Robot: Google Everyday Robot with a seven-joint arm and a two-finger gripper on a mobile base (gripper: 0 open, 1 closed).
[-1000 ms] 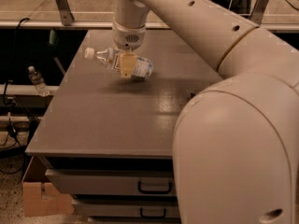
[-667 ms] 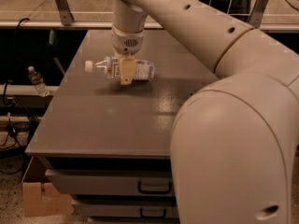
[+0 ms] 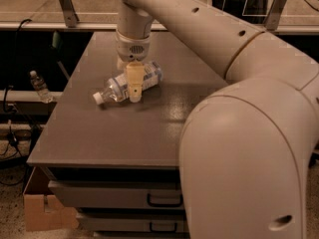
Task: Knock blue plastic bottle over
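Gripper [image 3: 133, 89] low over blue plastic bottle [image 3: 115, 90] lying on the table [image 3: 124, 133], touching it; whether clamped I cannot tell

grey drawer table [image 3: 124, 138], cardboard box [image 3: 44, 210] below

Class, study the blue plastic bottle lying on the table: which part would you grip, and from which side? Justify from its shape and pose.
Grip the blue plastic bottle across its mid-body, coming from straight above. It lies on its side on the table, cap toward the front-left, so both long flanks are exposed. The end effector hangs right at that mid-body.
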